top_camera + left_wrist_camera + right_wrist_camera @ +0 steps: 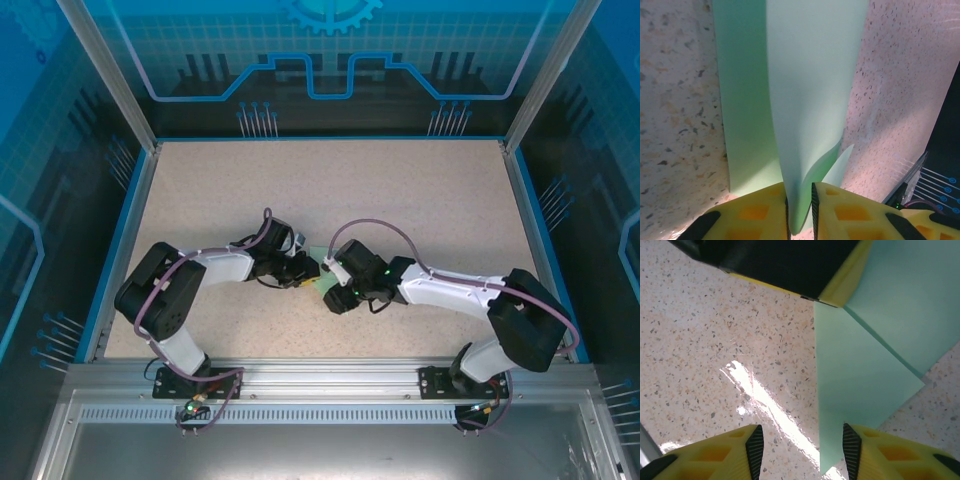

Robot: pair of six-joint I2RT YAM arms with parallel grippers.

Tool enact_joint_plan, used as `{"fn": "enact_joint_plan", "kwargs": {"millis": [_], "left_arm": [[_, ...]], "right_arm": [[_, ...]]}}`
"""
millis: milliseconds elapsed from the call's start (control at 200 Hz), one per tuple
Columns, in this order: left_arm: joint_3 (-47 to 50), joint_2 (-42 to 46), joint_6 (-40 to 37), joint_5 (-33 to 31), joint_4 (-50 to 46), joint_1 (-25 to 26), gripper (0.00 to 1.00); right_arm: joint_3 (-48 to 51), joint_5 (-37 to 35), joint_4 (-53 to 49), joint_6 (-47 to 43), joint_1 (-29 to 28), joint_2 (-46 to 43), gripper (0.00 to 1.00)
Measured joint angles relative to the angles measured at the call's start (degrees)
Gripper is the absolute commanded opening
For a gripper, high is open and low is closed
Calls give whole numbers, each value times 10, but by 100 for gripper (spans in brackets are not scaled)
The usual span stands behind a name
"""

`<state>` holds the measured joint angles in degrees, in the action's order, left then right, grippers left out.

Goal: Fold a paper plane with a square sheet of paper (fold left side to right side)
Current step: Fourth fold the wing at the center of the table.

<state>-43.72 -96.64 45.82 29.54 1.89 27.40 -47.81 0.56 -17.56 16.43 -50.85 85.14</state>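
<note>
The sheet of paper (810, 75) is thin, smooth, pale mint green and unmarked. It lies near the middle of the table (420, 200), slightly toward the near edge, between the two grippers. In the left wrist view it is partly folded: one flat layer rests on the surface, and a second layer rises from it in a long soft curve with no sharp crease, narrowing toward the camera. A small pointed flap shows just to the right of that raised layer. The left gripper (800, 200) is partly open around the raised layer, its yellow fingers (755, 212) to either side of the paper with the thin dark pads not closed on it. In the right wrist view the paper (860, 375) appears as overlapping flat panels with straight edges, one diagonal fold line and one angular corner on the right. A narrow tip reaches down beside the pad of one finger. The right gripper (802, 445) stands apart with the paper's narrow tip between its ribbed black pads (755, 445), grasping nothing. The paper's edge lies just inside one pad, though whether they touch cannot be told. The table is beige with fine dark and orange speckles and carries a bright streak of glare. In the top view the two white-and-black arms angle inward from the near edge, and the paper (322, 283) is a small green patch between the left gripper (303, 270) and the right gripper (336, 298).
</note>
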Motion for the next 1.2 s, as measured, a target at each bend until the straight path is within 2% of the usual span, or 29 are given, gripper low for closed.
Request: {"fn": "enact_joint_plan", "kwargs": {"millis": [255, 675, 830, 1020, 1200], "left_arm": [[-11, 2, 23, 4, -5, 1, 18], [-32, 2, 23, 7, -21, 1, 20], [-36, 2, 23, 8, -30, 1, 26], [-38, 3, 23, 8, -47, 1, 28], [-38, 14, 21, 7, -65, 0, 30]], "right_arm": [[0, -64, 9, 0, -19, 33, 49], [-23, -107, 2, 0, -33, 84, 47], [-31, -111, 3, -3, -37, 89, 37], [-32, -117, 1, -2, -38, 90, 26], [-32, -120, 1, 1, -39, 90, 12]]}}
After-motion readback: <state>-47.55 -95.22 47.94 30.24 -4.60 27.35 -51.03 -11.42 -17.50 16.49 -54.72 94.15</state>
